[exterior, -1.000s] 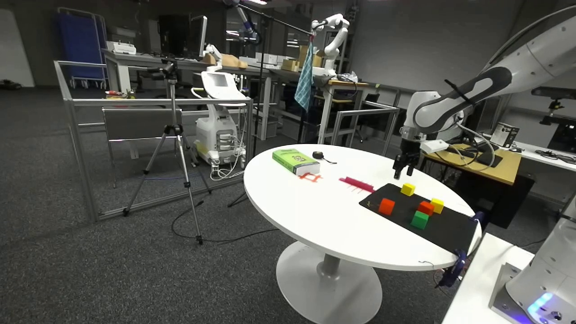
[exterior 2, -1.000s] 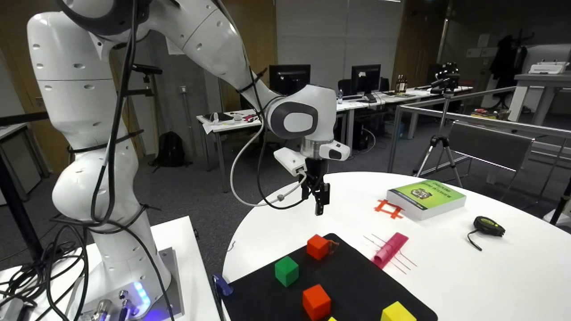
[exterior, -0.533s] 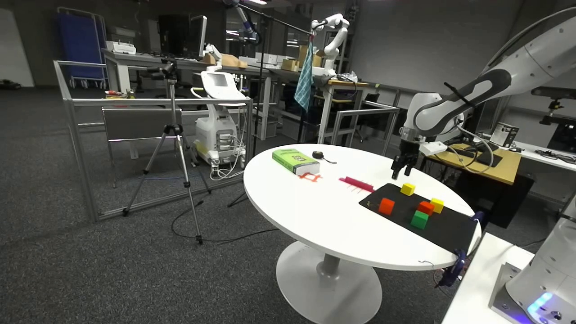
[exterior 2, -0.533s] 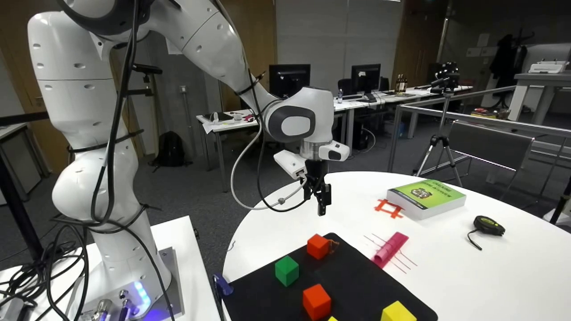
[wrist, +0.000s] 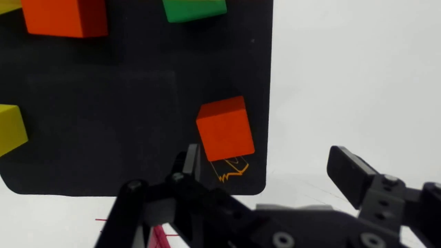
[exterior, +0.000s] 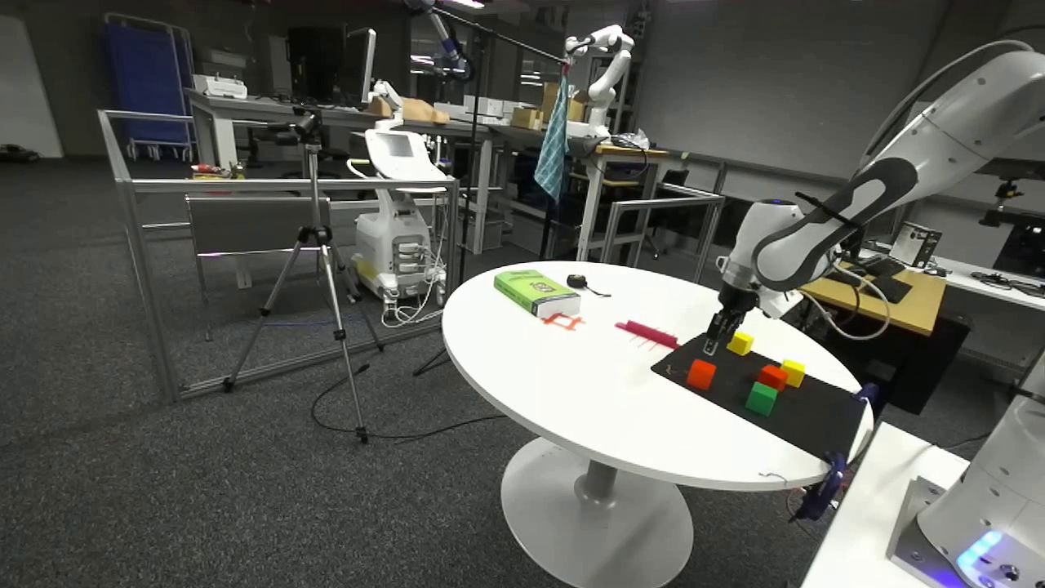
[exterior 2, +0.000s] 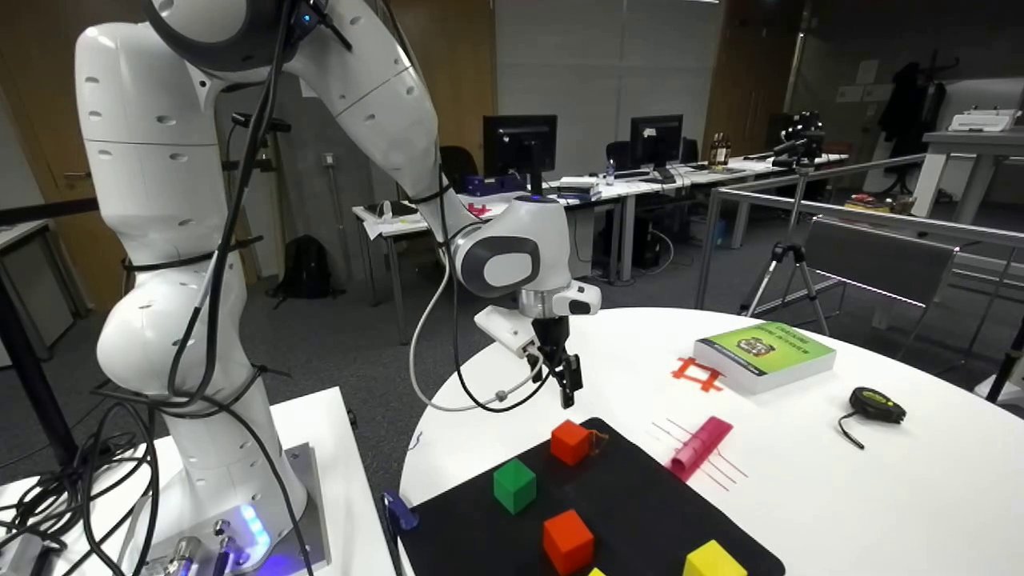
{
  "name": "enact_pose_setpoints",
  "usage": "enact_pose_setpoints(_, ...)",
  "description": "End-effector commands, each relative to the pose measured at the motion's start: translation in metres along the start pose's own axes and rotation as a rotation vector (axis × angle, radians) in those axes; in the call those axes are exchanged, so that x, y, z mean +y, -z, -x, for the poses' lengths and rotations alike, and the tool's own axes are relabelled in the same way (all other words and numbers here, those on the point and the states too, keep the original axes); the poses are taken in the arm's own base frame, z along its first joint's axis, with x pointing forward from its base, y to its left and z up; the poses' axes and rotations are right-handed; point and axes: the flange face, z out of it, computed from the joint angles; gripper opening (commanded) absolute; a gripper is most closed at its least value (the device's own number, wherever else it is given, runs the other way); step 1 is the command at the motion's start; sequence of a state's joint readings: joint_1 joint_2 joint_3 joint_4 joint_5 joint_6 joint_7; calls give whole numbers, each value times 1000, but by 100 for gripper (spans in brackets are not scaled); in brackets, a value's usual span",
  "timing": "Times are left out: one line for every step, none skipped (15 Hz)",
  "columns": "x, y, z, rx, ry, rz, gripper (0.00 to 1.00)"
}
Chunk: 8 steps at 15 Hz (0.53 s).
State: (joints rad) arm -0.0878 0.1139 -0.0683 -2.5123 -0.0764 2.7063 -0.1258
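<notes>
1. Exterior view: rear wall (exterior: pixel 751 90) dim; tabletop (exterior: pixel 555 376) bright.
2. Ceiling lamp (exterior: pixel 468 3): glows at top edge.
3. Blue indicator light (exterior 2: pixel 255 526): tints robot base (exterior 2: pixel 210 498).
4. Wrist view: red cube (wrist: pixel 228 136) sharp; gripper fingers (wrist: pixel 353 175) slightly out of focus.

Well off from the claw (exterior: pixel 713 345), an exterior view looks down over the table (exterior: pixel 563 388); nearer, an exterior view faces the claw across the black mat (exterior 2: pixel 644 504). Both share that table; close behind the claw, the wrist view peers down at the mat.
</notes>
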Motion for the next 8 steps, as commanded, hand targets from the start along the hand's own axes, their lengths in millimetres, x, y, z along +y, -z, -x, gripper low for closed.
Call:
enact_pose_setpoints(4,-20,-9,-19,114,52,100)
enact_pose_setpoints(6,-25,-12,-28,136,71,100)
enact_pose_setpoints(8,-31,-15,-37,151,88,100)
enact_pose_setpoints(11,-37,-18,-47,165,103,100)
enact_pose_setpoints(14,-45,-22,-51,169,125,100)
enact_pose_setpoints(16,-51,-26,-58,176,146,100)
enact_pose_setpoints(18,-58,-29,-63,175,164,100)
enact_pose_setpoints(18,-64,-32,-66,169,176,100)
